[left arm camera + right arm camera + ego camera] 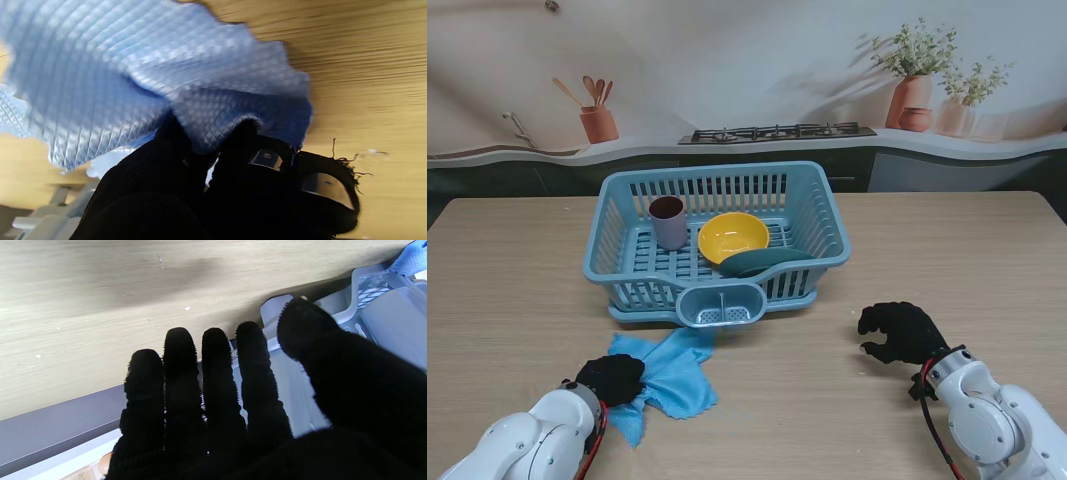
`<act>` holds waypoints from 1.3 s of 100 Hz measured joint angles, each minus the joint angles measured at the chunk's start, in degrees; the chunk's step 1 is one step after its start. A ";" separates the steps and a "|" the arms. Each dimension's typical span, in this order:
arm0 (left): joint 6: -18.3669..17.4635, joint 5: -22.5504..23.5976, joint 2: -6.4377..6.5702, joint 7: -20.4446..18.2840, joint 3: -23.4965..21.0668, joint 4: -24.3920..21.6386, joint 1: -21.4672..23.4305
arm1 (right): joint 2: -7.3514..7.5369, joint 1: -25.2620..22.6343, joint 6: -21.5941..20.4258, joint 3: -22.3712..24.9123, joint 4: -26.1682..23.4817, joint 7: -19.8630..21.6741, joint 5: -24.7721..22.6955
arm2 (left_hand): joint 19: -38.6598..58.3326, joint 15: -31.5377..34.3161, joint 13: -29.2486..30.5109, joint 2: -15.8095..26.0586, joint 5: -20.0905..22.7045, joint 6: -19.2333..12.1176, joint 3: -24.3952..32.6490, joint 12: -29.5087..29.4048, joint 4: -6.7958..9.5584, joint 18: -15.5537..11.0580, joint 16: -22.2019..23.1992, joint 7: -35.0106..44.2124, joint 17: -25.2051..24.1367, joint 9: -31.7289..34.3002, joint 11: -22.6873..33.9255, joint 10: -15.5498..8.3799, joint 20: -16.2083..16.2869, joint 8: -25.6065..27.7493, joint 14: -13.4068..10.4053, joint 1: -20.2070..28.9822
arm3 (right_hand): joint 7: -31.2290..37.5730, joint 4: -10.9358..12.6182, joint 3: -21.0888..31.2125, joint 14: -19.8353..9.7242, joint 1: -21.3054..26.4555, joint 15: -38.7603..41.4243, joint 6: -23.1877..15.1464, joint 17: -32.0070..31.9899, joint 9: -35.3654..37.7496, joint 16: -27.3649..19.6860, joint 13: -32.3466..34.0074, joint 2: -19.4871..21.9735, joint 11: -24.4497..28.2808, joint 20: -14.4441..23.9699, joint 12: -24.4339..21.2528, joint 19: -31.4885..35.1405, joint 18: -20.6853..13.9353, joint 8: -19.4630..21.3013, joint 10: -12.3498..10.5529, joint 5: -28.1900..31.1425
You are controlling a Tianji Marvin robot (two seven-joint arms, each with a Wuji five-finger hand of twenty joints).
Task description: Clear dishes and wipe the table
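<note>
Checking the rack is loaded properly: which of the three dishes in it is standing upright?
The maroon cup, upright at the basket's left; the yellow bowl sits tilted and the green dish leans.

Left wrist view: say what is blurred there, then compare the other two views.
Left wrist view: cloth and table grain smear with motion blur; left hand sharper. Right wrist view: right hand a dark silhouette. Stand view: sharp, evenly lit, basket clear.

Cup point(667, 221), bowl point(733, 236) and plate point(764, 262) in basket point(617, 262) (cloth point(672, 370) nearer me, left).
</note>
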 measured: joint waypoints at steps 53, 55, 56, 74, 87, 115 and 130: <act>4.82 -9.01 2.70 -9.39 7.54 1.17 -8.99 | 0.00 0.03 -0.04 -0.12 0.15 -0.28 -0.06 | 0.00 0.00 0.00 0.46 -0.13 6.48 5.48 0.00 0.78 0.02 0.00 1.64 0.00 -0.04 0.30 0.46 -0.01 0.30 0.14 0.57 | 0.00 0.00 0.00 0.00 0.00 0.00 0.00 0.00 0.00 0.00 0.00 0.00 0.00 0.00 0.00 0.00 0.00 0.00 0.00 -0.01; 5.00 -9.64 2.74 -9.72 8.10 1.29 -9.58 | 0.00 0.04 -0.05 -0.11 0.18 -0.31 -0.06 | 0.00 0.00 0.00 0.39 -0.13 6.48 5.09 0.00 0.82 0.02 0.00 1.96 0.00 -0.04 0.66 0.47 -0.01 0.06 0.15 0.60 | 0.00 0.00 0.00 0.00 0.00 0.00 0.00 0.00 0.00 0.00 0.00 0.00 0.00 0.00 0.00 0.00 0.00 0.00 0.00 -0.01; 5.10 -9.94 2.76 -9.93 8.39 1.36 -9.88 | 0.00 0.05 -0.05 -0.11 0.20 -0.33 -0.06 | 0.00 0.00 0.00 0.37 -0.13 6.48 4.95 0.00 0.84 0.03 0.00 2.15 0.00 -0.03 0.83 0.47 -0.01 -0.15 0.17 0.66 | 0.00 0.00 0.00 0.00 0.00 0.00 0.00 0.00 0.00 0.00 0.00 0.00 0.00 0.00 0.00 0.00 0.00 0.00 0.00 -0.01; 10.59 -18.12 4.46 -15.43 18.17 2.11 -18.45 | 0.00 0.12 -0.15 -0.04 0.39 -0.58 -0.08 | 0.01 0.00 0.00 -1.98 0.78 6.39 2.32 0.00 3.35 0.48 0.00 4.53 0.00 0.38 4.45 0.59 -0.01 -2.34 0.54 1.05 | 0.00 0.00 0.00 0.00 0.00 0.00 0.00 0.00 0.00 0.00 0.00 0.00 0.00 0.00 0.00 0.00 0.00 0.00 0.00 -0.01; 13.66 -24.90 4.97 -17.19 24.91 3.59 -24.70 | -0.01 0.10 -0.22 0.05 0.45 -0.70 -0.08 | 0.01 0.00 0.12 -2.72 1.05 6.04 2.14 0.00 3.83 0.57 0.00 4.61 0.03 0.89 5.79 0.59 -0.01 -2.68 0.62 1.07 | 0.00 0.00 0.00 0.00 0.00 0.00 0.00 0.00 0.00 0.00 0.00 0.00 0.00 0.00 0.00 0.00 0.00 -0.01 0.00 -0.01; 16.69 -29.91 5.19 -18.03 29.60 4.58 -29.04 | -0.01 0.06 -0.39 0.28 0.48 -0.84 -0.08 | 0.01 0.01 0.24 -2.93 1.08 5.58 1.55 0.00 3.86 0.67 0.00 4.87 0.10 1.00 6.55 0.27 -0.01 -2.95 0.60 1.09 | 0.00 0.00 0.00 0.00 0.00 0.00 0.01 -0.01 0.00 0.00 0.00 0.00 0.00 0.00 0.00 0.00 0.00 -0.01 0.00 -0.01; 14.39 -23.89 3.68 -18.63 25.08 3.86 -25.04 | -0.01 0.05 -0.39 0.28 0.48 -0.82 -0.08 | 0.02 0.01 0.24 -3.31 1.68 2.75 -0.30 0.00 3.86 0.60 -0.01 5.04 0.10 1.13 6.55 -0.40 -0.01 -3.66 0.37 1.07 | 0.00 0.00 0.00 0.00 0.00 0.00 0.01 -0.01 0.00 0.00 0.00 0.00 0.00 0.00 0.00 0.00 0.00 -0.01 0.01 -0.01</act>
